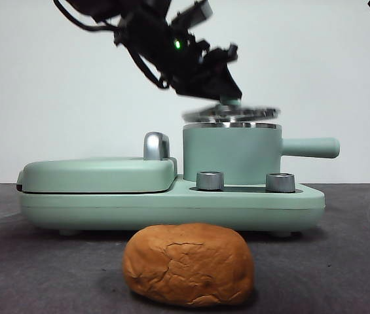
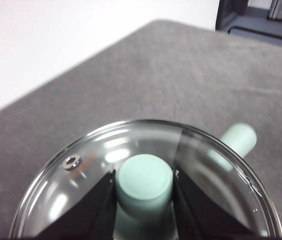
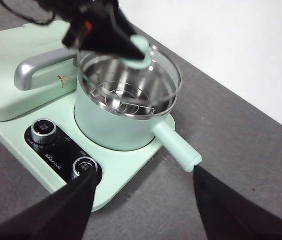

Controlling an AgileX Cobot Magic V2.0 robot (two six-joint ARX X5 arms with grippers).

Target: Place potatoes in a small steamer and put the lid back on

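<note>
Front view
Potato: one rounded orange-brown lump [image 1: 188, 264] with cracked, crusty skin, lying on the dark grey table [image 1: 348, 261] in front of the cooker, well apart from both grippers.
Steamer: one small mint-green cylindrical pot [image 1: 232, 154] with steel rim and straight side handle, seated on the mint-green cooker base [image 1: 171, 206].
Lid: one glass disc with steel rim [image 1: 232, 114], blurred, tilted, held just above the pot's rim.
Left gripper: black, reaching down from the upper left [image 1: 227, 97] onto the lid's knob.
Other parts: two steel dials [image 1: 210, 180]; one flat green griddle cover [image 1: 96, 173] with a chrome handle.

Left wrist view
Left gripper: both black jaws clamped [image 2: 144, 185] against the sides of one smooth mint-green knob.
Lid: clear glass [image 2: 71, 185], shiny rim, one small steel vent hole; the pot's handle shows beyond its edge.

Right wrist view
Right gripper: jaws spread wide [image 3: 141, 200], holding nothing, over the table near the pot's handle.
Steamer: steel interior with one wire rack [image 3: 126, 97], no potato inside.
Lid: held by the left gripper [image 3: 136, 50] over the pot's far rim [image 3: 168, 75].
</note>
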